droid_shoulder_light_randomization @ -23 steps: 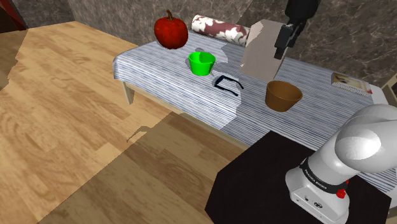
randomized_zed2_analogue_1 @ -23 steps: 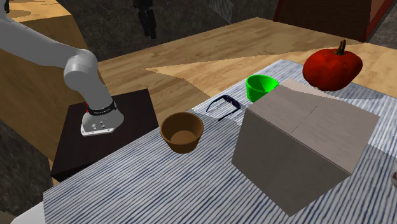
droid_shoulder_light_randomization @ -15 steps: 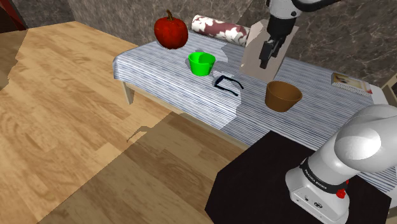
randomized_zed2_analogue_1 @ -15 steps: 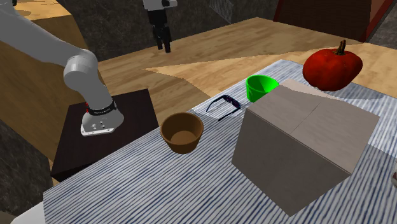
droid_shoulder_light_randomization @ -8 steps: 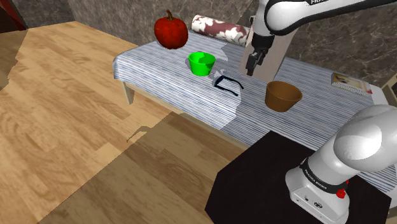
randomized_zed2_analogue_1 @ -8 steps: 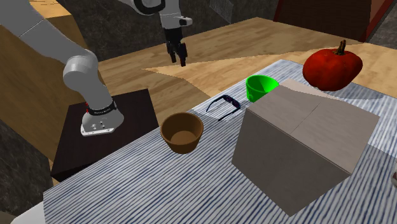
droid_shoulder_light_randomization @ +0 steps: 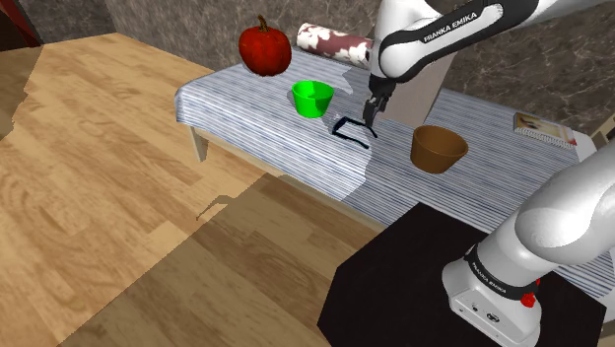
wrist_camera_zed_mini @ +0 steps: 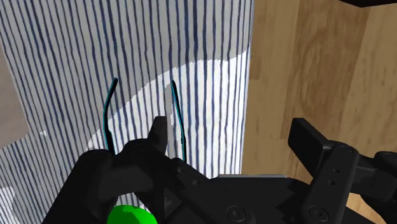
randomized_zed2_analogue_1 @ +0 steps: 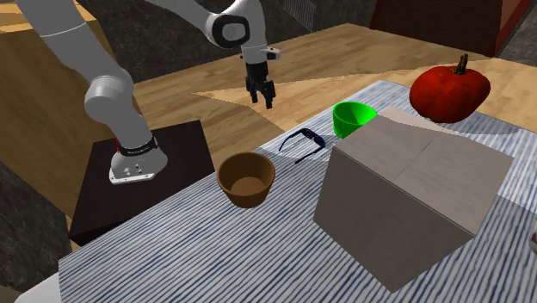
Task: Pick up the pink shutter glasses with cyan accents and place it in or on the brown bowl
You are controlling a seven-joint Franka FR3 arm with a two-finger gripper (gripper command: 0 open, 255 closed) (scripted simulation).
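The shutter glasses (droid_shoulder_light_randomization: 352, 131) look dark, with cyan-edged arms, and lie on the striped tablecloth (droid_shoulder_light_randomization: 251, 113) between a green cup (droid_shoulder_light_randomization: 312, 98) and the brown bowl (droid_shoulder_light_randomization: 438, 148). My gripper (droid_shoulder_light_randomization: 372, 117) hangs open well above the table, not yet down at the glasses, holding nothing. In the second exterior view the gripper (randomized_zed2_analogue_1: 261, 95) hovers off the table edge, up and left of the glasses (randomized_zed2_analogue_1: 305, 142), with the bowl (randomized_zed2_analogue_1: 246, 178) nearer the camera. The wrist view has the glasses' two arms (wrist_camera_zed_mini: 106, 121) on the cloth ahead of my gripper (wrist_camera_zed_mini: 235, 137). Its fingers (wrist_camera_zed_mini: 312, 143) stand apart.
A cardboard box (randomized_zed2_analogue_1: 409, 194) stands close beside the bowl and glasses. A red pumpkin-like fruit (droid_shoulder_light_randomization: 264, 46) and a patterned roll (droid_shoulder_light_randomization: 340, 43) sit at the table's far side, a book (droid_shoulder_light_randomization: 540, 128) at the shoulder view's right. The table edge drops to wood floor (wrist_camera_zed_mini: 305, 70).
The arm has swung down and toward the shoulder view's left, from higher up to a point still well above the table, near its edge by the glasses. The fingers stay apart. Nothing on the table has moved.
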